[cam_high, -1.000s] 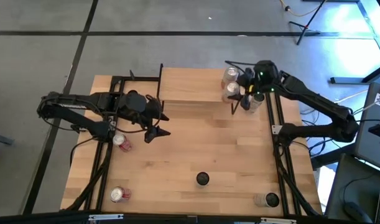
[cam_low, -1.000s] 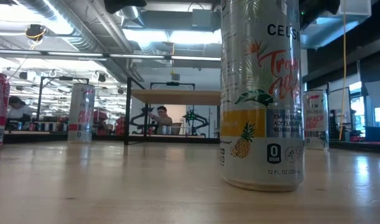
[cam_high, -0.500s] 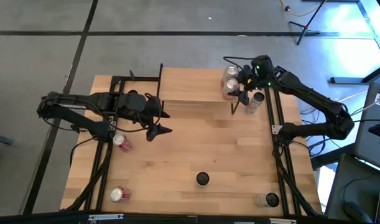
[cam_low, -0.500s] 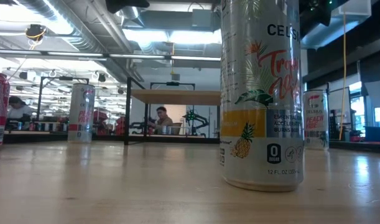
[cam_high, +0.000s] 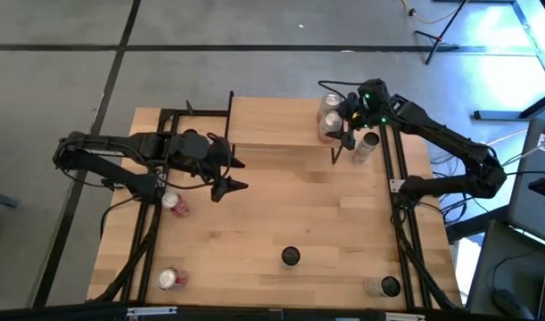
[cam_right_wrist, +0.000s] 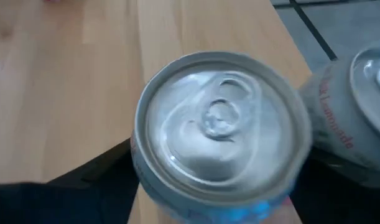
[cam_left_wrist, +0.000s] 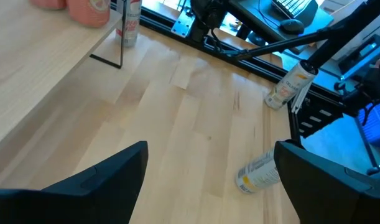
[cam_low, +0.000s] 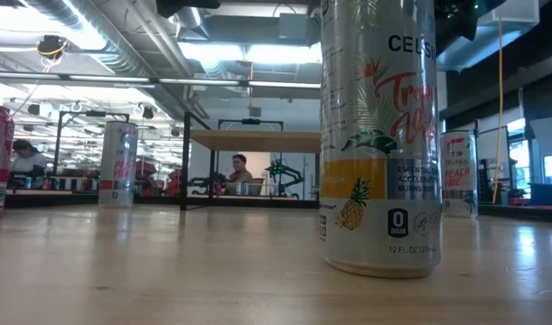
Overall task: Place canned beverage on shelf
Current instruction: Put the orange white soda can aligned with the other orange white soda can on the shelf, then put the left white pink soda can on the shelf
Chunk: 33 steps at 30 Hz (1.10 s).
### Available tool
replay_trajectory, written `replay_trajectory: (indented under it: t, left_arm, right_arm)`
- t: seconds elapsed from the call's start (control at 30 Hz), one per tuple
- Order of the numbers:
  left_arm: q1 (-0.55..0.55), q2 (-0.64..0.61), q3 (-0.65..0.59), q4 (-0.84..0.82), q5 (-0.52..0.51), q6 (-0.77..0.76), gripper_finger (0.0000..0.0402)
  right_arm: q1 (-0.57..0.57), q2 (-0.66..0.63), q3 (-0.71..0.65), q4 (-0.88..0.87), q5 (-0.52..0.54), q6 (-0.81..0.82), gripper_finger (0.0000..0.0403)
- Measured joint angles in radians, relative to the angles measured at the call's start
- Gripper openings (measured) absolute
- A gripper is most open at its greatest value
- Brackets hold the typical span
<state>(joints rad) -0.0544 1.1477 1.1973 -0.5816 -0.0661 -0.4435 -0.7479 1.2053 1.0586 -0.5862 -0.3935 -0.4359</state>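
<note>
The shelf (cam_high: 272, 120) is a light wooden board on black legs at the table's far side. It also shows in the low view (cam_low: 253, 140). A pink can (cam_high: 330, 105) stands on its right end. My right gripper (cam_high: 342, 127) is over that end, opening around a silver-topped can (cam_right_wrist: 221, 124), beside the pink can (cam_right_wrist: 357, 93). My left gripper (cam_high: 229, 176) is open and empty above the table, left of centre, near the shelf's front edge. Its fingers show in the left wrist view (cam_left_wrist: 208, 180). In the low view a tall can hides the shelf's right end. My right gripper is letting go of the can's side wall (cam_right_wrist: 140, 168) just under the top rim, one finger on each side. The fingers come from the table's right, slanting down. The can is upright. Its base is hidden, so I cannot tell whether it stands on the shelf board.
One can (cam_high: 368, 143) stands on the table just right of the shelf's leg. A tall pineapple-print can (cam_high: 291, 257) stands near the front centre and fills the low view (cam_low: 379, 135). More cans are at the left (cam_high: 172, 203), front left (cam_high: 169, 278) and front right (cam_high: 383, 285).
My right gripper has gone a little toward the table's far left, over the shelf's right end. This has uncovered the can on the table beside the shelf. It has moved slightly and opened wider in the last half second.
</note>
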Motion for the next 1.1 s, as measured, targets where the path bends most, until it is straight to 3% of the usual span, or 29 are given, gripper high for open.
replay_trajectory:
  t: [0.17,0.43,0.53,0.67,0.77,0.9,1.1]
  left_arm:
    - [0.000,0.000,0.000,0.000,-0.003,0.006,0.0343]
    - [-0.001,0.000,0.000,0.000,-0.003,-0.024,0.0343]
    - [-0.001,0.000,0.000,0.000,-0.003,-0.092,0.0343]
    - [-0.012,0.008,0.001,0.000,-0.008,-0.143,0.0343]
    - [-0.028,0.021,0.001,-0.012,-0.061,-0.169,0.0343]
    - [-0.036,0.026,0.001,-0.033,-0.169,-0.250,0.0343]
    - [-0.005,0.010,0.010,-0.168,-0.306,-0.371,0.0343]
  right_arm:
    - [0.001,-0.010,0.037,-0.034,0.065,0.007,0.0378]
    - [0.002,-0.038,0.224,-0.206,0.069,0.031,0.0383]
    - [0.002,-0.051,0.290,-0.266,0.034,0.078,0.0384]
    - [0.012,-0.088,0.333,-0.290,-0.089,0.171,0.0384]
    - [0.080,-0.110,0.334,-0.286,-0.151,0.229,0.0384]
    - [0.233,-0.117,0.334,-0.286,-0.156,0.254,0.0385]
    - [0.432,-0.093,0.334,-0.276,-0.019,0.255,0.0385]
